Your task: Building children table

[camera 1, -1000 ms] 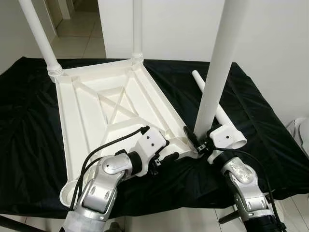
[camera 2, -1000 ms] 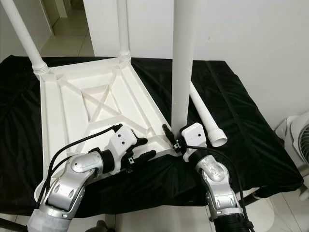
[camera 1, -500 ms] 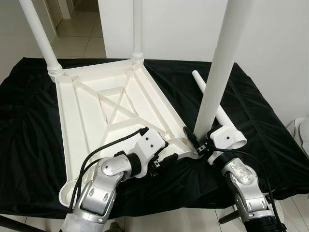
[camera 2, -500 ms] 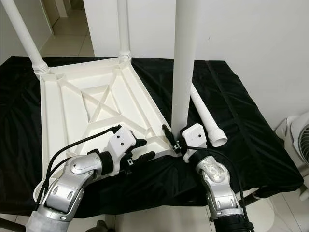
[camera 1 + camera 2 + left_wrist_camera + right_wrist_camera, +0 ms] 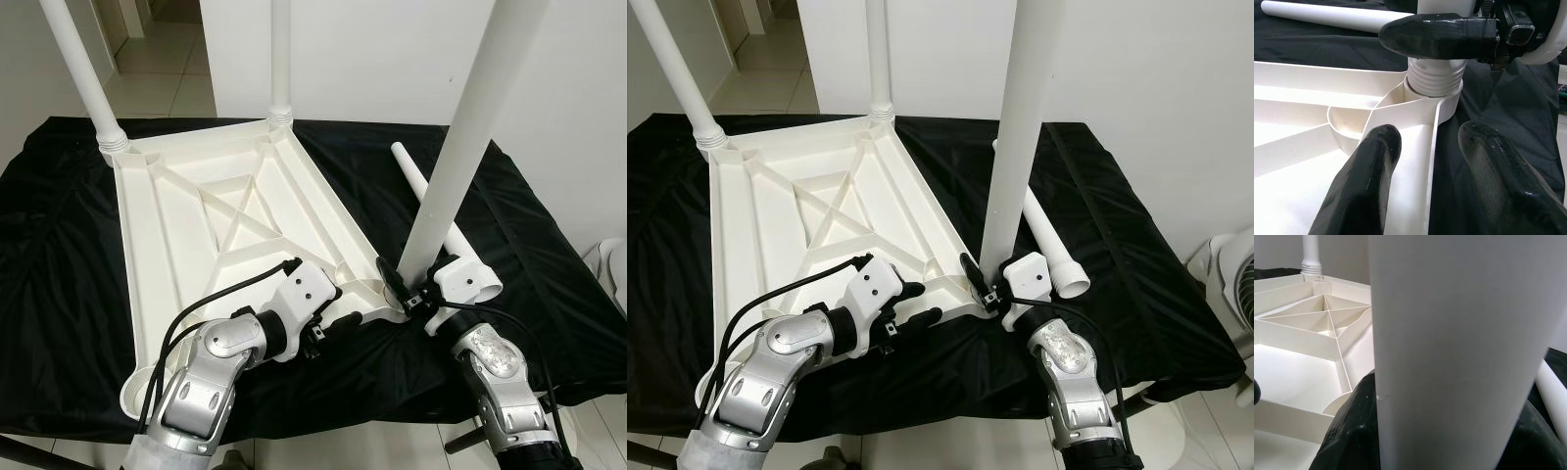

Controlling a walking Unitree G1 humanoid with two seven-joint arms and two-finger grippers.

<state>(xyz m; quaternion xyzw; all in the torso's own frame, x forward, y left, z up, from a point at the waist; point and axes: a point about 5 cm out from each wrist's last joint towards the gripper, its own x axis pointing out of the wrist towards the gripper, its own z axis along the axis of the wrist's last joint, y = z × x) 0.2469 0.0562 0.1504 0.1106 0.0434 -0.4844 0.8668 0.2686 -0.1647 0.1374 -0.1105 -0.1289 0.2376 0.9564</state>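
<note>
Table top (image 5: pixel 196 235), white and turned upside down, is laid on a black cloth (image 5: pixel 549 284). Its ribbed underside is faced up. Two white legs are already stood up in the far corners, away from both grippers: the far left leg (image 5: pixel 83 78) and the far right leg (image 5: pixel 280 59).

The right gripper (image 5: pixel 404 291) is seen at the near right corner of the table top. Its two black fingers are closed around the bottom of a third leg (image 5: pixel 460 157), and the leg is held tight between them. This leg is tilted, with its top leaned away to the right. Its ridged end (image 5: pixel 1434 78) is set in the round corner socket (image 5: pixel 1447 100), just under the gripper's fingers. In the right wrist view the white leg is seen very close, pressed between the dark fingers.

The left gripper (image 5: pixel 338 315) is placed just beside the right gripper, on its left side. Its fingers (image 5: pixel 1369 176) are spread apart over the rim of the table top, one on the inside of the rim and one on the outside. Nothing is held in them.

A loose fourth leg (image 5: pixel 1050 245) is laid flat on the cloth just behind the right gripper.
</note>
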